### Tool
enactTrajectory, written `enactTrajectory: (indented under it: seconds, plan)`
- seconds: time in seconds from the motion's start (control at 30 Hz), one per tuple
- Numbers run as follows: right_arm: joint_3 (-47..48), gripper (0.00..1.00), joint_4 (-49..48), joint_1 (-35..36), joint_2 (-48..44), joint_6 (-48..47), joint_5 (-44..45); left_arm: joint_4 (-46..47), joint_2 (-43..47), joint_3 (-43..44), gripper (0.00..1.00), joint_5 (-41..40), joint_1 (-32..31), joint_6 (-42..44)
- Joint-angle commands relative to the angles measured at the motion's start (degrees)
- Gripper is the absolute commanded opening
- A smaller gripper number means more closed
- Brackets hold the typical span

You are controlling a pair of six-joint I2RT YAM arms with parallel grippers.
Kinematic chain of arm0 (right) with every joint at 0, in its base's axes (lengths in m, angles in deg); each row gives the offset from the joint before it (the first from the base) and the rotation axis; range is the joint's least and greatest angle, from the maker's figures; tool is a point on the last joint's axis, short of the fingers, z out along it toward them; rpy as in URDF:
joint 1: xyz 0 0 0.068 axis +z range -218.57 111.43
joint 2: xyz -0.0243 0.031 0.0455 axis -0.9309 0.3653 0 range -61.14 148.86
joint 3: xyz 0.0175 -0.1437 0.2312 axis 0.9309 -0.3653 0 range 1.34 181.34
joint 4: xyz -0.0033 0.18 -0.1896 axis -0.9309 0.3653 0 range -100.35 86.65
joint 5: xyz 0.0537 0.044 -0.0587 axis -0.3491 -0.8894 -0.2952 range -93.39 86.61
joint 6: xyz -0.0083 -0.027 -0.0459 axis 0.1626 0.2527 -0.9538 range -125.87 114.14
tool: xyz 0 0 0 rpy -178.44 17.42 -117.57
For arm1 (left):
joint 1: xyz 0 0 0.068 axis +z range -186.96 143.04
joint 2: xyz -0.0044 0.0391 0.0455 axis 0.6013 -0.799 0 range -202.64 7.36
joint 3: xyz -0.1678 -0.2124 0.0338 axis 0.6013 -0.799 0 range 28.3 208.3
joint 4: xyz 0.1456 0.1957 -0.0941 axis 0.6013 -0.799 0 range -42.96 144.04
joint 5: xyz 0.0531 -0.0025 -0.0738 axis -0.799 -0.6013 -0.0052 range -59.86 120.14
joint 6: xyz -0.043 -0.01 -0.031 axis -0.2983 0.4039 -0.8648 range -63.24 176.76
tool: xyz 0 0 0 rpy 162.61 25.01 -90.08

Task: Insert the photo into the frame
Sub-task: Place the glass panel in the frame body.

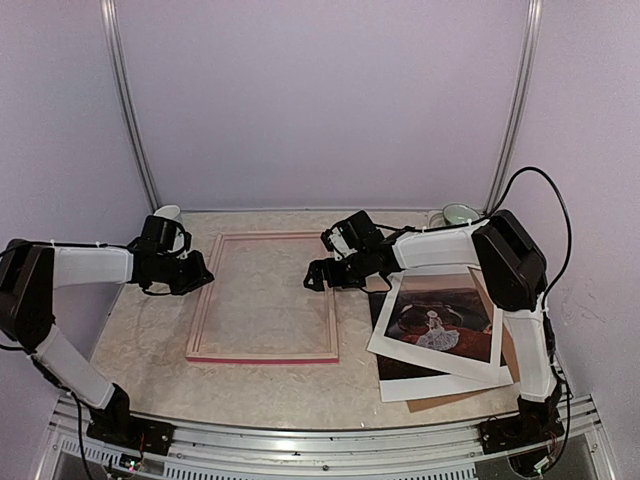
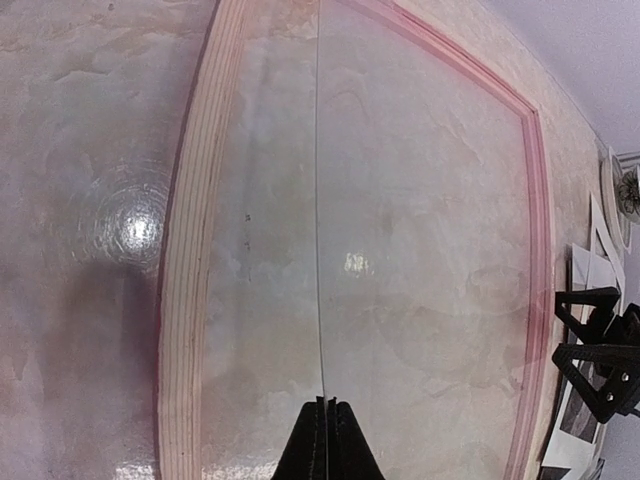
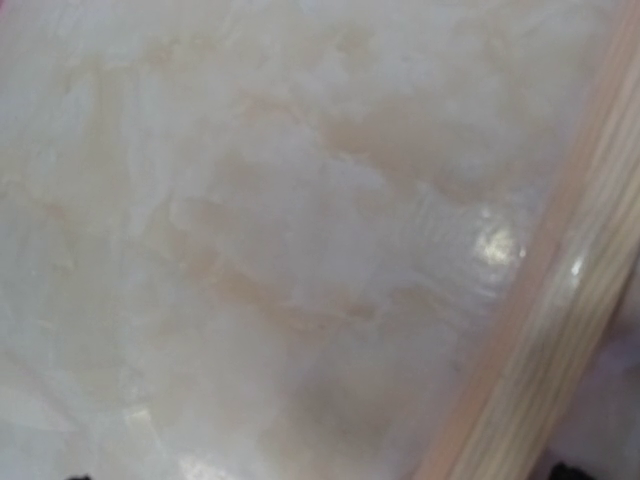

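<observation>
**Frame flat between your grippers, photo waiting off to the right**

Start at your left gripper. The top view shows it low beside the left rail of the large, thin-railed rectangular frame, with a white cup behind it. Only the left wrist view shows its fingers pressed flat together. A thin pale line runs straight ahead from their tips across the frame's opening. You cannot tell what it is or whether it is pinched.

The frame lies flat on the marbled beige table, directly ahead of that gripper. Its pale layered wood side faces up, and bright pink shows along the near edge and the inner lip.

Your right gripper sits at the frame's right rail. The left wrist view catches it as a black, spread shape beyond that rail. Its own camera is blurred, showing table and a strip of wood rail, with dark finger tips only at the bottom corners, so the fingers stand wide apart.

To the right of that gripper, under your right forearm, lies the photo. It is a large paper print, dark reddish-brown with a small white figure and a white border. It rests skewed on top of a white mat and a brown board, apart from the frame. A pale green cup stands behind.
</observation>
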Motion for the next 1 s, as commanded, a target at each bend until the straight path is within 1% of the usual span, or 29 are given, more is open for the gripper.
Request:
enactTrajectory:
  seconds: [0.0, 0.47, 0.87, 0.97]
  plan:
    - [0.85, 0.99, -1.25, 0.74, 0.80, 0.38, -0.28, 2.83, 1.98, -1.43, 0.04, -0.15, 0.08, -1.94]
    - [0.88, 0.99, -1.06, 0.75, 0.62, 0.40, -0.15, 3.59, 3.88, -3.04, 0.04, -3.50, -1.08, -3.05]
    - [1.08, 0.99, -0.80, 0.73, 0.58, 0.18, -0.12, 4.17, 2.06, -2.69, 0.04, -2.36, -2.25, -2.89]
    - [1.16, 0.99, -0.77, 0.77, 0.75, 0.18, -0.15, 4.15, 1.39, -2.29, 0.06, -1.66, -2.33, -2.61]
